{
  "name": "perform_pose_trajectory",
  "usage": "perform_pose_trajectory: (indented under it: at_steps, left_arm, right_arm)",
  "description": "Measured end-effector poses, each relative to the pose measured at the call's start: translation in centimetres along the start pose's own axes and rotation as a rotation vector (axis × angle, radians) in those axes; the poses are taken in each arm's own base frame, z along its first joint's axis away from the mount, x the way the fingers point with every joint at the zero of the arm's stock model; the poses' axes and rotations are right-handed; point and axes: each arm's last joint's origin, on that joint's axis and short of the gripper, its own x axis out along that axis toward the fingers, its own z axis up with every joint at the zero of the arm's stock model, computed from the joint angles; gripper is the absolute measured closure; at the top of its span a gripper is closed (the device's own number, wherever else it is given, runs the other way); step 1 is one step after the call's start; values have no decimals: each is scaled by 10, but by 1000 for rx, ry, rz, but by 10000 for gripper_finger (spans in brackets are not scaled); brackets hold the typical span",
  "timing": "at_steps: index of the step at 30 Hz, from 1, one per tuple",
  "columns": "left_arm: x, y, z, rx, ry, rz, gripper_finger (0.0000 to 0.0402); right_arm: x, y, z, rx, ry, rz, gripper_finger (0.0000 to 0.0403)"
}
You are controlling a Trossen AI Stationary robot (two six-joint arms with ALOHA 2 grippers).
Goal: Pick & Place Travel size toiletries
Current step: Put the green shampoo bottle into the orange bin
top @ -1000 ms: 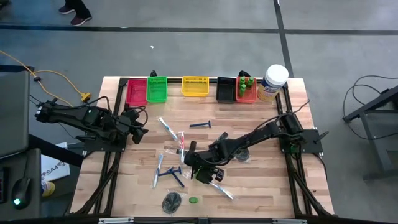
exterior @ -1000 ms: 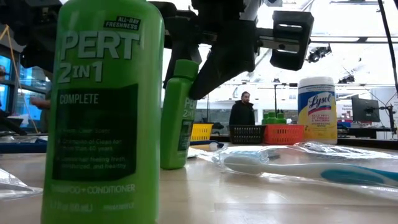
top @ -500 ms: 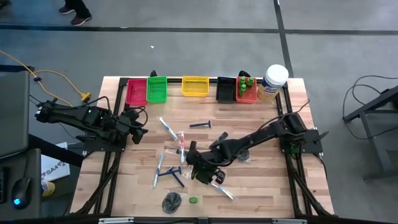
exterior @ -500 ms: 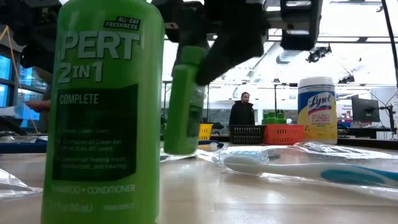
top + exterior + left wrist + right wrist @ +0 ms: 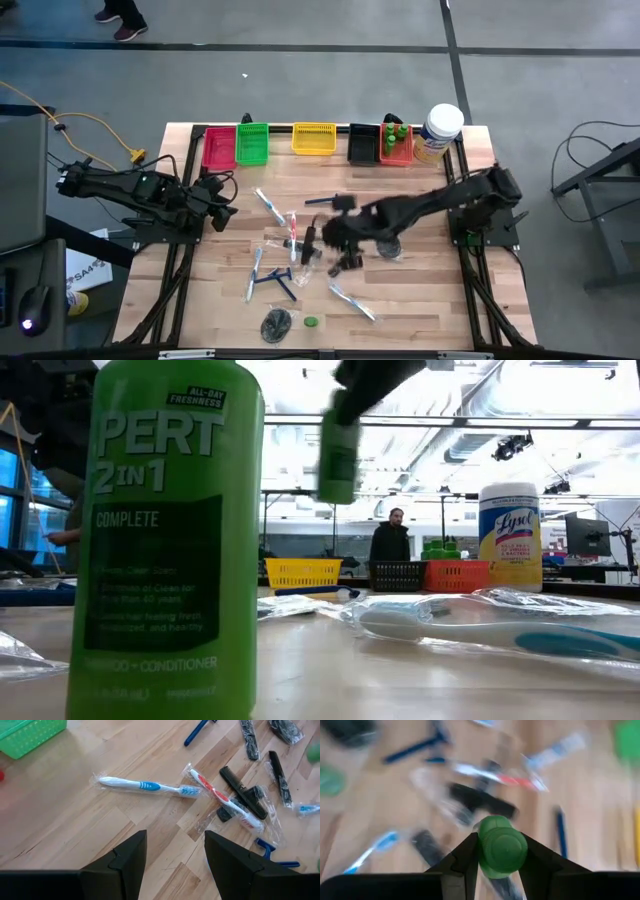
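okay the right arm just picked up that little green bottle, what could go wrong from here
The right gripper pinches the green bottle only near its cap, so it may swing or slip out during the carry. It hangs above the wrapped toothbrushes and black combs, so a drop could scatter them. The orange bin already holds green bottles, leaving little room.

The right claw (image 5: pixel 312 243) hangs over the tabletop (image 5: pixel 440 300) middle, just beside the red-handled toothbrush (image 5: pixel 292 235). The left claw (image 5: pixel 224 212) waits well off to that toothbrush's other side, below the pink bin (image 5: pixel 219 148).
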Motion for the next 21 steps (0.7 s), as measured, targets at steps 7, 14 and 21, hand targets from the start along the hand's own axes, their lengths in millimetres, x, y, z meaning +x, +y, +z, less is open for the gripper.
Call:
perform_pose_trajectory:
  at_steps: [7, 14, 21]
  left_arm:
    - [0, 0, 0, 1, -1, 1, 209]
    - [0, 0, 0, 0, -7, 6, 209]
    - [0, 0, 0, -7, -9, 5, 209]
  right_arm:
    - [-30, -61, -30, 420, 206, -226, 298]
    - [-45, -119, -62, 667, 368, -454, 298]
    - [-54, -164, -103, 819, 412, -555, 298]
